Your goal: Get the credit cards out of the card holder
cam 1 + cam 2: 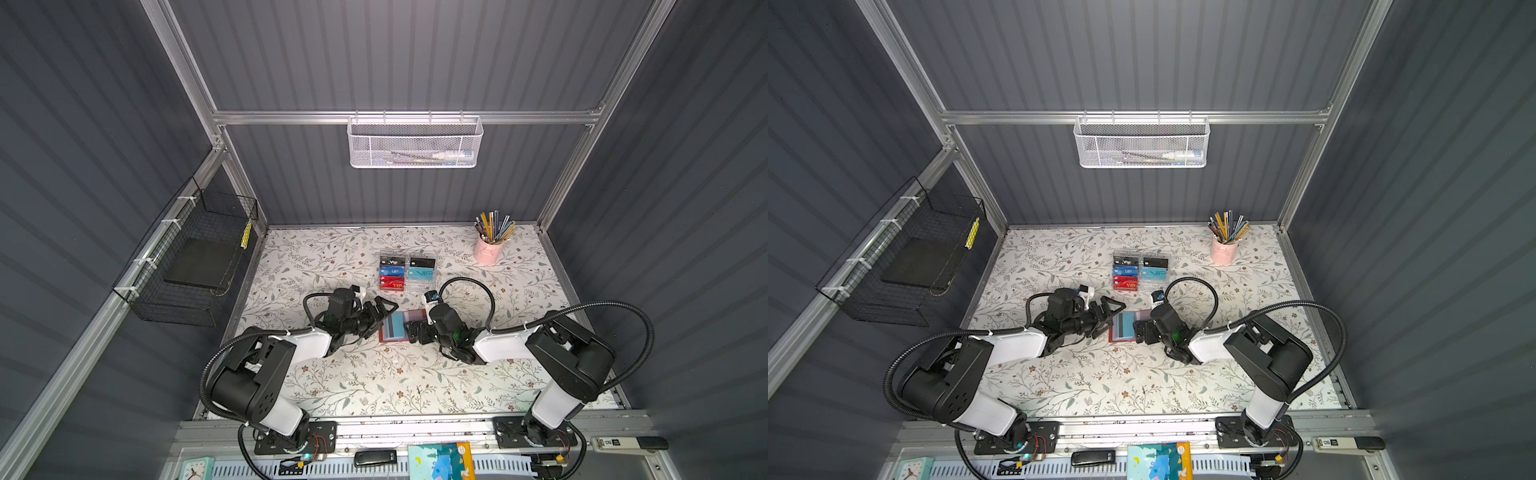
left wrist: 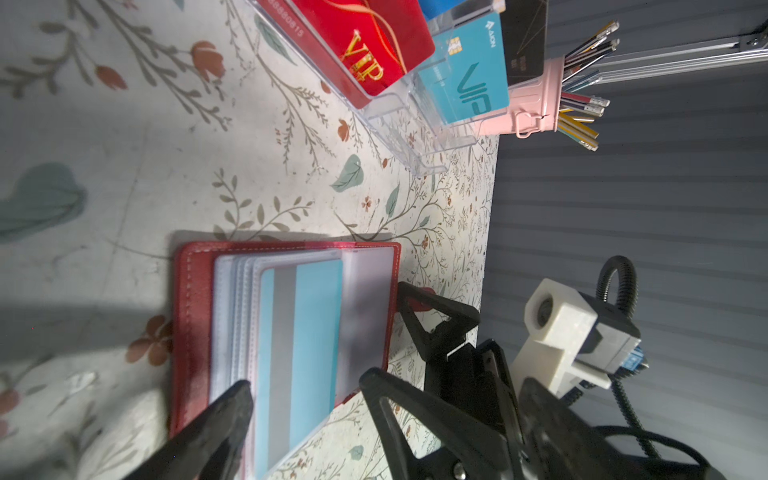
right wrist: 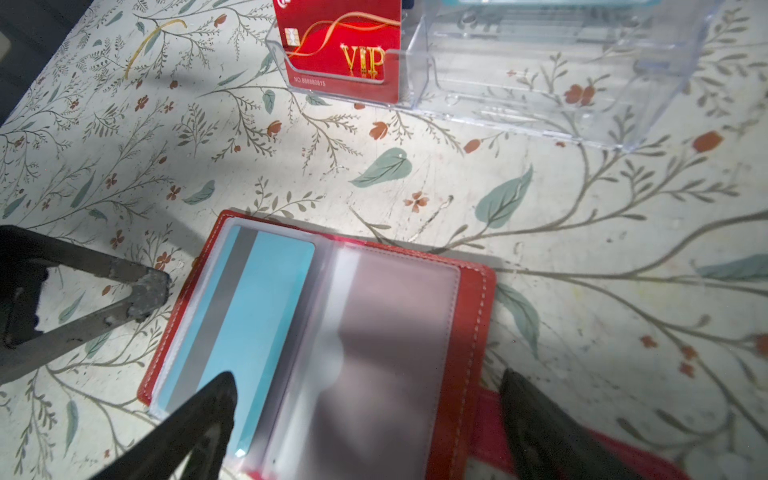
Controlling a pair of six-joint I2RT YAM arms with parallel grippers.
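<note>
Cards on display: a clear acrylic rack, just below centre in both top views, holds black, blue and red VIP cards in its left column, and a black card and a teal VIP card in its right. At the upper right of the floral desk, a pink cup bristles with pencils. A white mesh basket on the back wall holds markers, and a black wire basket at left holds a dark slab.

The red card holder lies open at centre with a light-blue credit card in its clear sleeve, stripe side up. The right gripper straddles the holder, fingers spread wide. One tip is over the card's end and the other by the strap; whether they touch cannot be told. The left gripper, fingers also wide and holding nothing, sits just left of the holder.
</note>
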